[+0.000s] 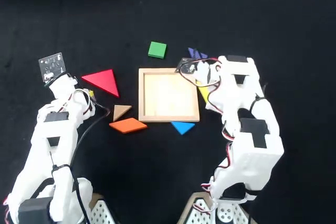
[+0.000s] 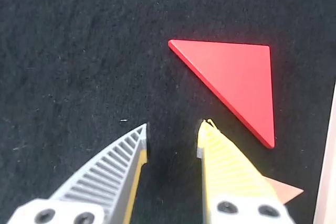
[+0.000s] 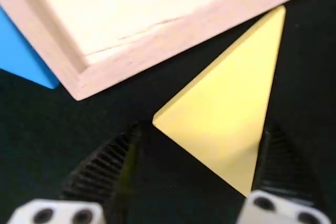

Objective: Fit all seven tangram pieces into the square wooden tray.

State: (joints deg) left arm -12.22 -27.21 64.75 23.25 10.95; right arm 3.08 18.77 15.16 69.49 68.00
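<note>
The square wooden tray (image 1: 142, 95) lies mid-table with nothing inside it. My left gripper (image 2: 174, 129) is open over bare cloth, just short of the red triangle (image 2: 236, 82), which lies left of the tray (image 2: 328, 182). A tan triangle (image 2: 283, 190) pokes out behind the yellow finger (image 2: 215, 156). My right gripper (image 3: 197, 145) is open and straddles the yellow triangle (image 3: 231, 114), which lies flat by the tray's corner (image 3: 79, 77). The dark finger (image 3: 273, 156) is at the triangle's edge, and the other stands a little apart from it.
A green square (image 1: 157, 50) and a purple piece (image 1: 197, 53) lie beyond the tray. An orange parallelogram (image 1: 128, 125), the tan triangle (image 1: 121, 111) and a blue triangle (image 1: 182, 127) lie along its near side. Black cloth covers the table.
</note>
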